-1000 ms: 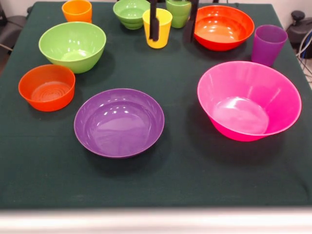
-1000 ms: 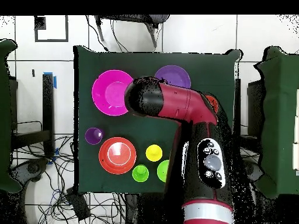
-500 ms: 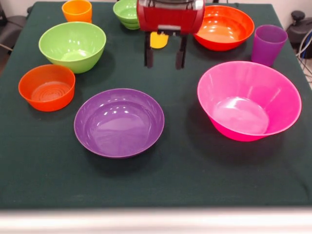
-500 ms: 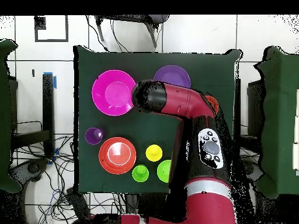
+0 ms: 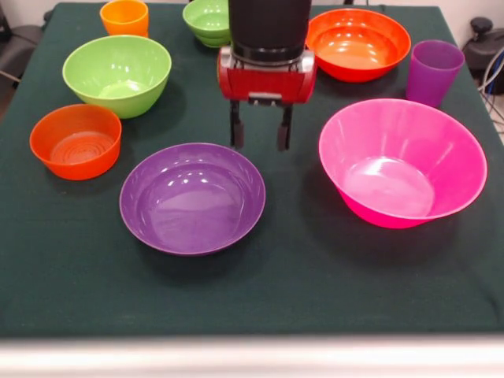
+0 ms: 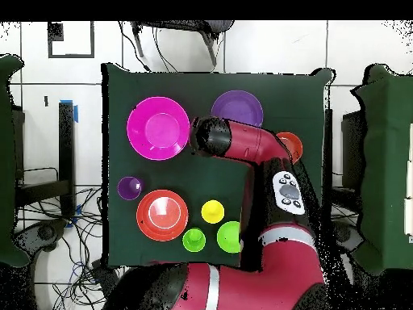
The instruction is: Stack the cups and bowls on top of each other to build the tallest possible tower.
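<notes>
The gripper (image 5: 259, 134) has dropped from the top edge toward frame centre, fingers apart and empty, hanging above the purple bowl's (image 5: 192, 197) far rim; nothing stacked yet.

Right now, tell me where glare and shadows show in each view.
Front view: white glints sit inside the purple bowl and a pale sheen lies on the pink bowl floor; soft shadows fall on the cloth in front of both bowls, and the open gripper hangs between them. Overhead view: the large orange-red bowl shows a pale washed centre; shadows on the cloth are hard to make out.
</notes>
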Tool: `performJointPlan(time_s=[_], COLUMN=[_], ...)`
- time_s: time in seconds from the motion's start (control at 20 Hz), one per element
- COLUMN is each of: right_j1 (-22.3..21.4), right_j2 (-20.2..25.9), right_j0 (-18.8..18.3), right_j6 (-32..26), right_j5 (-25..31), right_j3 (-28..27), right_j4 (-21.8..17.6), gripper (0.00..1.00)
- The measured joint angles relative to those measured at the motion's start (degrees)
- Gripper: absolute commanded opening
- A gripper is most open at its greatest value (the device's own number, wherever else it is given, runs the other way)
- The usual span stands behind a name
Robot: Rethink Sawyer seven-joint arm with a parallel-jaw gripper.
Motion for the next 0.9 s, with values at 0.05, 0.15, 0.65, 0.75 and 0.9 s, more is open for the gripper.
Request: performJointPlan(time_s=[0.05, 0.15, 0.65, 0.75, 0.9], right_j1=[0.27, 1.06, 2.81, 2.18, 0.94], right_j2=[0.15, 0.66, 1.89, 1.89, 1.88], right_j0=[-0.12, -0.49, -1.61, -1.6, -1.59], right_j6=[0.0, 0.0, 0.0, 0.0, 0.0], right_j5=[-0.47, -1.9, -4.77, -4.76, -4.75], right_j3=[0.01, 0.0, -0.05, -0.05, -0.16], right_j4=[-0.01, -0.07, -0.81, -0.81, -0.81], gripper=[1.0, 1.0, 1.0, 1.0, 1.0])
